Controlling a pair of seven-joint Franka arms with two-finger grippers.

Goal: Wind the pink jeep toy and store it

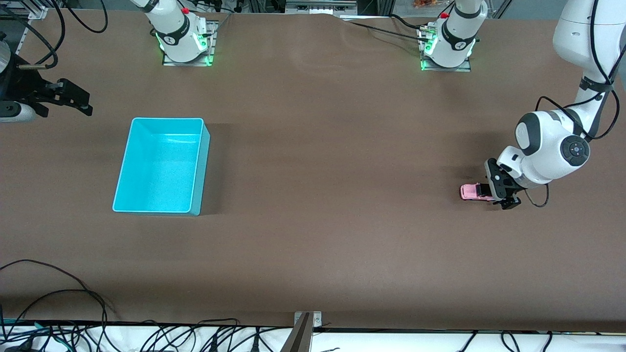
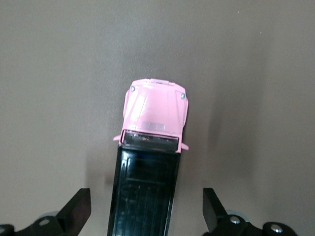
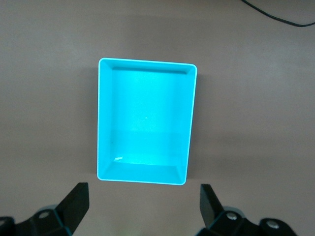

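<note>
The pink jeep toy (image 1: pixel 472 191) stands on the brown table toward the left arm's end. Its pink hood (image 2: pixel 156 110) points away from my left gripper (image 1: pixel 497 190). That gripper is low and open, one finger on each side of the jeep's black roof (image 2: pixel 145 191), with a gap on both sides. The empty cyan bin (image 1: pixel 161 166) sits toward the right arm's end. My right gripper (image 1: pixel 78 100) waits open with nothing in it, up in the air off the bin's side. In the right wrist view the bin (image 3: pixel 145 123) lies ahead of the right gripper (image 3: pixel 145 199).
Both arm bases (image 1: pixel 186 44) (image 1: pixel 447 49) stand along the table edge farthest from the front camera. Black cables (image 1: pixel 58 298) trail over the edge nearest that camera. Another cable (image 3: pixel 278 15) lies on the table near the bin.
</note>
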